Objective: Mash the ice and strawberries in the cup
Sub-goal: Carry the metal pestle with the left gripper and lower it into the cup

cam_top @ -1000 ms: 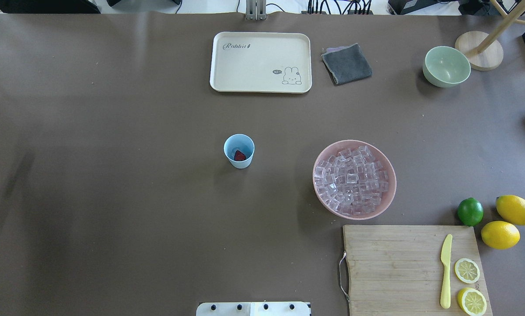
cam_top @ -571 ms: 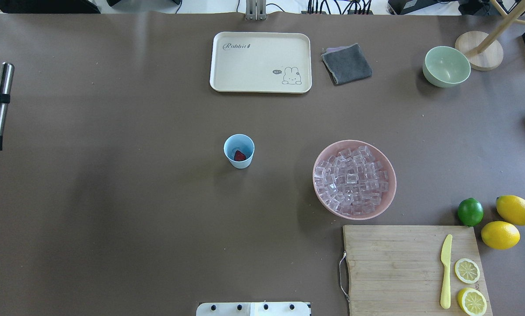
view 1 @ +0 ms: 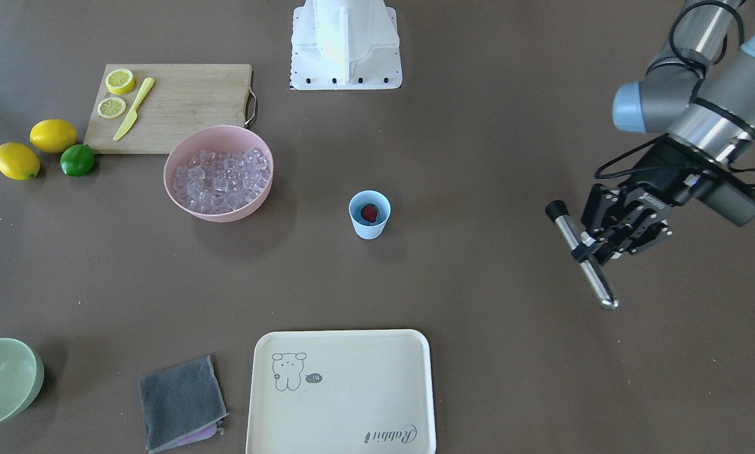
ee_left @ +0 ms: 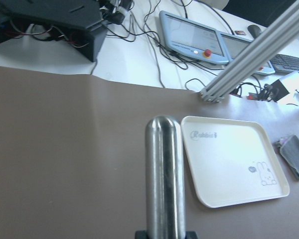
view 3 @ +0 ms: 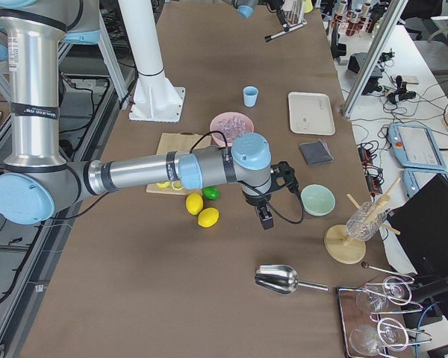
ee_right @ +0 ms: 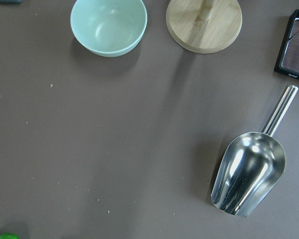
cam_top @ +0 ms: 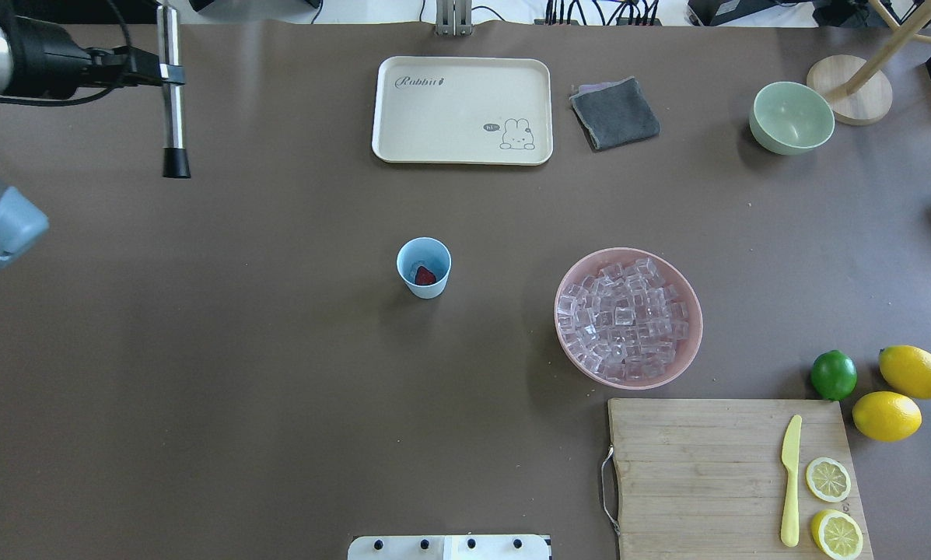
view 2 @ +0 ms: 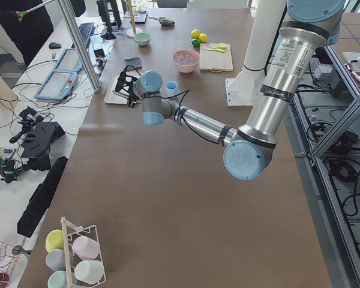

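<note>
At the far left of the overhead view, the left tool (cam_top: 162, 75) is clamped on the middle of a steel muddler (cam_top: 173, 109). The muddler hangs black end down, clear of the tabletop (cam_top: 201, 350). A second ago this view showed only its tip at the left edge; now it is well inside the frame and nearer the far side, with the arm in view.

At centre, well apart from it, the cup (cam_top: 424, 268) stands upright with the strawberry (cam_top: 425, 275) at its bottom, both unmoved. The cup looks light and thin-walled, so pressing down would likely tip or skate it unless its side wall is braced. The berry should crush easily.

To the right, the ice (cam_top: 624, 319) fills the pink bowl (cam_top: 628, 385), unchanged. The cubes are probably hard and slippery, better scooped than pinched. I cannot tell whether any lies in the cup.

Farthest right, the right tool (view 3: 266, 218) hovers near a metal scoop (ee_right: 249, 174). Its jaws stand open.
</note>
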Robot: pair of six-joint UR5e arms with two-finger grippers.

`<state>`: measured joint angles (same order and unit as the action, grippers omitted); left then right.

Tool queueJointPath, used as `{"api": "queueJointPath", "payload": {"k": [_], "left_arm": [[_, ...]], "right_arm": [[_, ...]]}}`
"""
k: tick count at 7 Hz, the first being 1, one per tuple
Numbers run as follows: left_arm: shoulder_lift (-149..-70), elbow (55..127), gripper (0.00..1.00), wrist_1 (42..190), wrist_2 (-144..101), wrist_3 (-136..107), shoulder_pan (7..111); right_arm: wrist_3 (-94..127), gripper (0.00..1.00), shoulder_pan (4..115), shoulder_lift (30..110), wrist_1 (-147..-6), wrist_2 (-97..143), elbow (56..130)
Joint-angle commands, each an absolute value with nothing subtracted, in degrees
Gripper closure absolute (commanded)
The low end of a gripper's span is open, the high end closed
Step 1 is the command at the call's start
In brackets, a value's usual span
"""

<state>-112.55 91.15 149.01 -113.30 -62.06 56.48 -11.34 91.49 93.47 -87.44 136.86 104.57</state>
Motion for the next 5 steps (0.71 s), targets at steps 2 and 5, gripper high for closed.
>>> {"api": "queueJointPath", "payload": {"k": [2, 5], "left_arm": [[-116.89, 98.33, 1.00, 143.79, -96.09, -71.24, 43.95], [-118.56, 99.92, 1.00, 145.53, -79.16, -48.59, 32.57]], "right_arm": [[-11.34, 0.01, 91.49, 93.52, -87.45, 136.67, 104.41], [-11.34, 0.01, 91.49, 93.96, -87.45, 136.85, 104.33]]}}
